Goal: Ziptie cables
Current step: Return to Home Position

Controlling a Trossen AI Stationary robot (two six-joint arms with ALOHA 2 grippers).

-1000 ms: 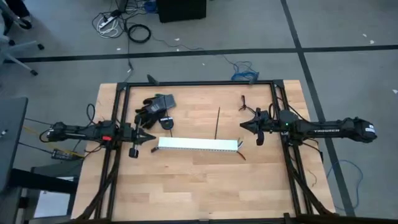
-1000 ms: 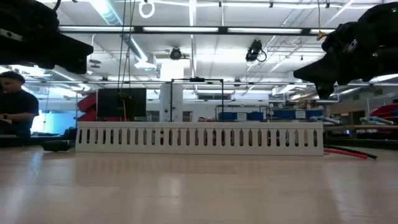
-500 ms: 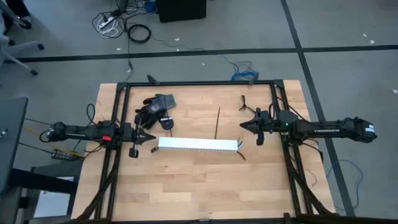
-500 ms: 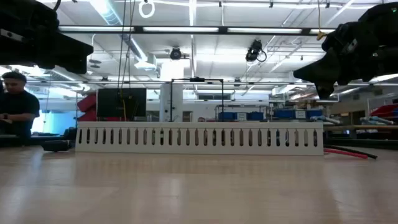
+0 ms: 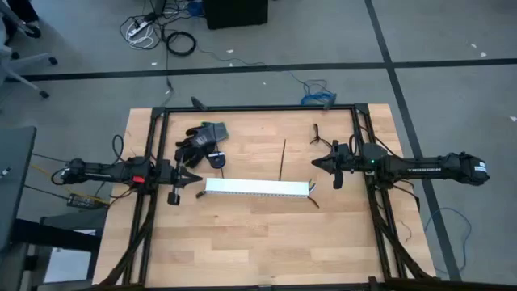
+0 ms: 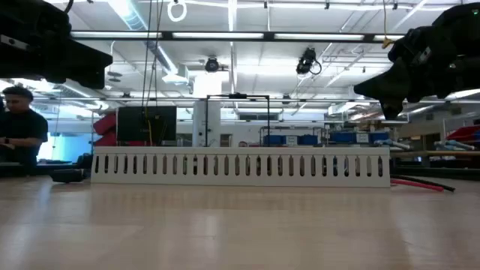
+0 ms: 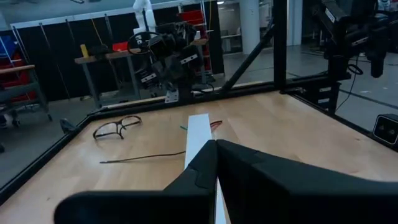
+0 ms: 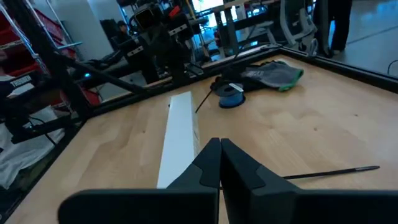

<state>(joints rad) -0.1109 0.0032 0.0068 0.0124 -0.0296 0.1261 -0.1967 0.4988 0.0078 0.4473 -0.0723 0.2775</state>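
Note:
The cables (image 5: 313,194) are a small loose bunch lying on the table at the right end of a long white slotted channel (image 5: 257,188); red strands (image 6: 420,184) show in the low view. The ziptie (image 5: 283,160), a thin black strap, lies flat just beyond the channel, also visible as the ziptie (image 8: 329,172) in the right wrist view. My left gripper (image 5: 196,175) hovers shut off the channel's left end. My right gripper (image 5: 315,164) hovers shut above the table, just beyond the cables. Neither holds anything.
Dark gloves (image 5: 200,137) and a blue spool (image 5: 216,159) lie at the far left. A pair of black-framed glasses (image 5: 317,133) lies at the far right. A black frame (image 5: 258,108) rims the table. Bare wood lies on the near side of the channel.

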